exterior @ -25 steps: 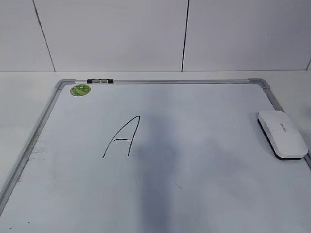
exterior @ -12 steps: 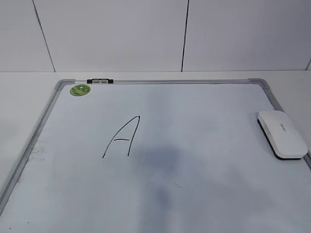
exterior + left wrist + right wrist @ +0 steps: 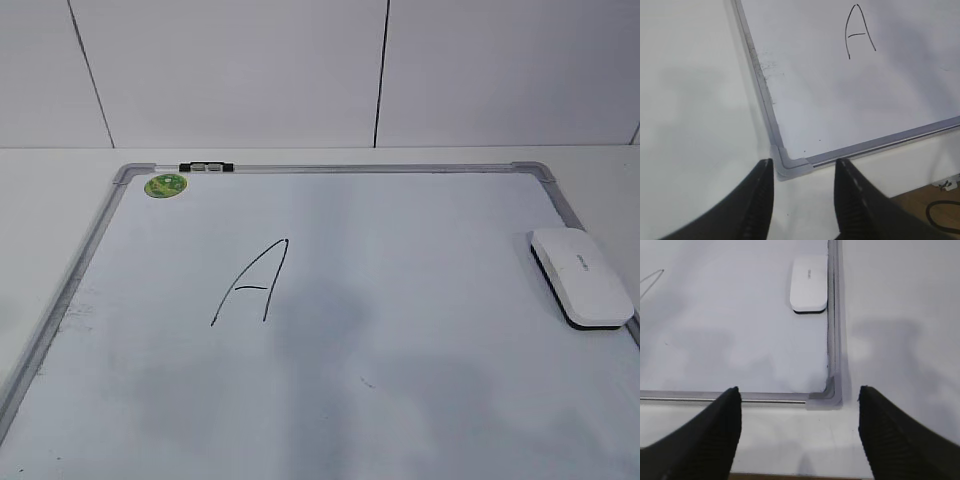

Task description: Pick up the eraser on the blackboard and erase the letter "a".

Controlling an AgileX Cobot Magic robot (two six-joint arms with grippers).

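The eraser (image 3: 581,276) lies flat on the blackboard (image 3: 420,300), felt side down, right against the board's right frame rail and a little below the upper right corner piece. In the right wrist view the eraser (image 3: 809,283) sits straight ahead of the right gripper (image 3: 799,432) and slightly toward its right finger, with its long axis running along the frame rail, away from the camera. The right gripper's fingers stand wide apart, holding nothing, above the board's near right corner and well short of the eraser.

The left gripper (image 3: 802,200) hovers over the near left corner of the blackboard, fingers apart and empty, well apart from the eraser; judged from this, the right arm is much the nearer for the pickup and would need to reach forward along the rail.

The only writing visible is a tall capital A (image 3: 252,282), left of the board's middle; no lowercase "a" can be made out. A green sticker (image 3: 165,185) sits near the upper left corner.
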